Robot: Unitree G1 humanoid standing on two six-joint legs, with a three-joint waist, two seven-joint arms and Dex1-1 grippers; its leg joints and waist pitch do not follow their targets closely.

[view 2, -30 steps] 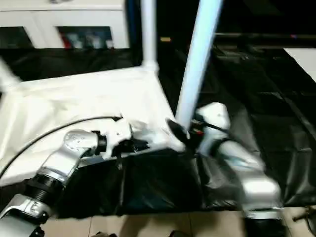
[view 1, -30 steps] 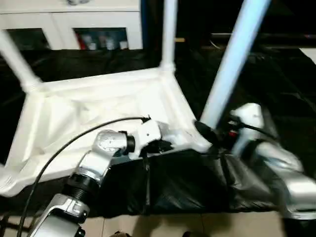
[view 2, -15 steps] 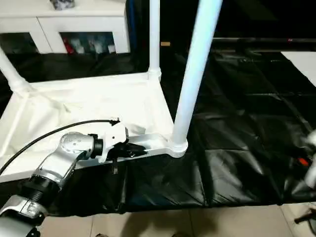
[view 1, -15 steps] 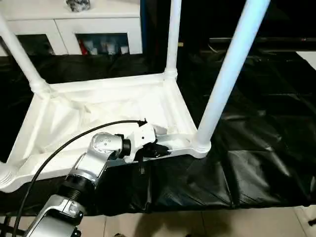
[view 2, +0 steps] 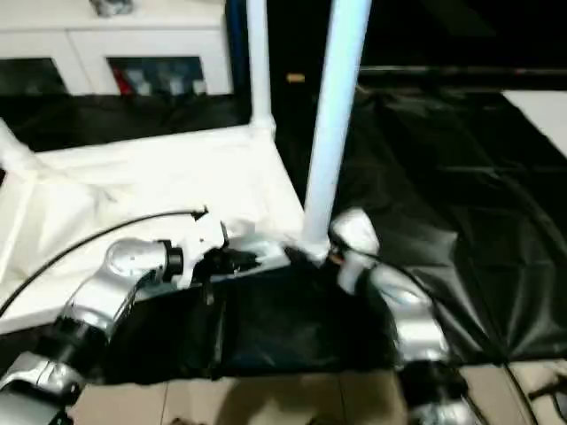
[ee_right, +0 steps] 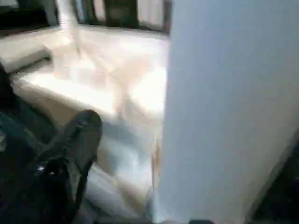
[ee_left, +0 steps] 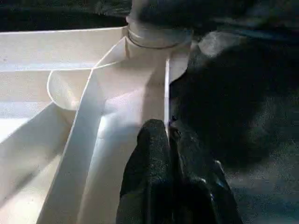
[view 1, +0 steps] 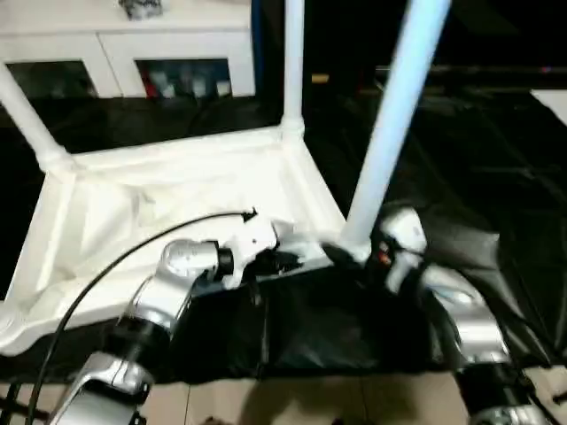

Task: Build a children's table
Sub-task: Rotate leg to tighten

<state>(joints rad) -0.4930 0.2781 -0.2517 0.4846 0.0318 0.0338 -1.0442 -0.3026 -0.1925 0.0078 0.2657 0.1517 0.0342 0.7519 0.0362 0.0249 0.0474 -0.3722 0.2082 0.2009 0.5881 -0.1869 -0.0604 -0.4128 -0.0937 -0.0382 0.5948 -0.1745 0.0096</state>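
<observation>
Clamped on the near rim of the tabletop, our left gripper has its two black fingers pressed together with the thin white edge wall pinched between them. Our right gripper is at the base of the nearest leg. One dark rounded finger stands to one side of the leg and the other cannot be made out, so we cannot tell how wide the jaws stand or whether they touch it.

Both forearms are silver metal with white wrist housings. A black cable arcs over the left one.

We see the children's table lying upside down on crinkled, glossy black sheeting. It is white moulded plastic, rectangular, with a raised rim, ribs across its underside and round sockets at the corners. The nearest leg is a smooth, long tube rising from the near right corner socket. A second leg stands upright at the far right corner, and a third leans at the far left corner.

Beyond the sheeting stands a white cabinet with glass doors.
</observation>
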